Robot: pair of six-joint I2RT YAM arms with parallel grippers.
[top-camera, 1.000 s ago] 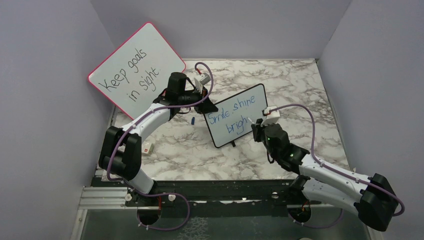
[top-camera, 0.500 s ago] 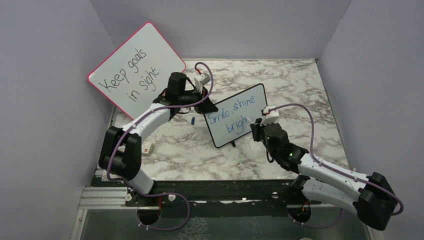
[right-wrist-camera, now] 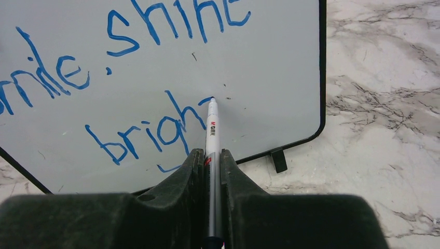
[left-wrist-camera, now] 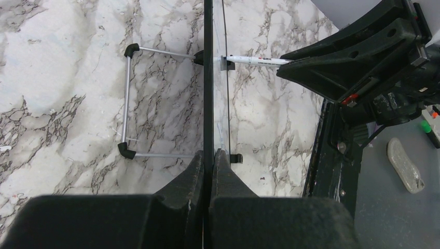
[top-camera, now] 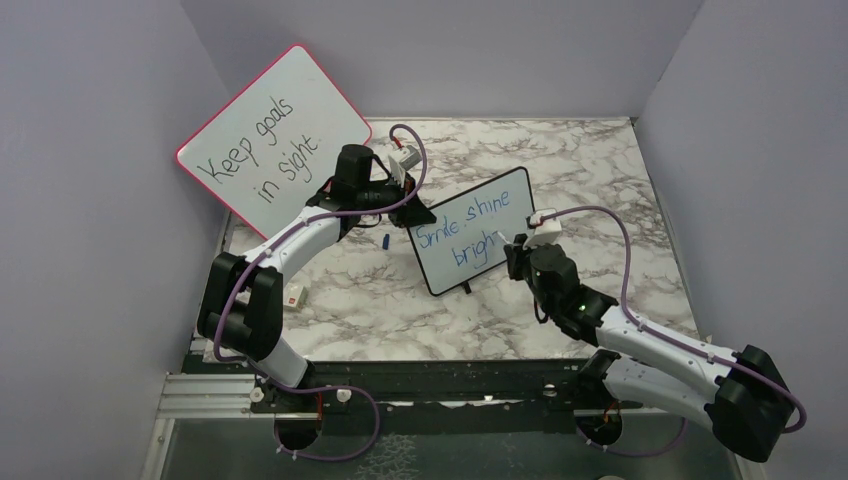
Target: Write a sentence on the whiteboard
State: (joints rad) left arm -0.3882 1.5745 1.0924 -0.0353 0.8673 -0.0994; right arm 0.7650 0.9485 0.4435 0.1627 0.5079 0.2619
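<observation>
Two tools work at centre frame: left tool clamps the whiteboard at its edge, right tool grips the marker, tip on "bright"; light, even pressure should keep the sentence legible.

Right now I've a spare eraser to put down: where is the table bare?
The table is bare at its far right, between the whiteboard and the right wall, and along the near strip between the left arm and right arm. The far left is crowded: red-framed board, small blue object.
</observation>
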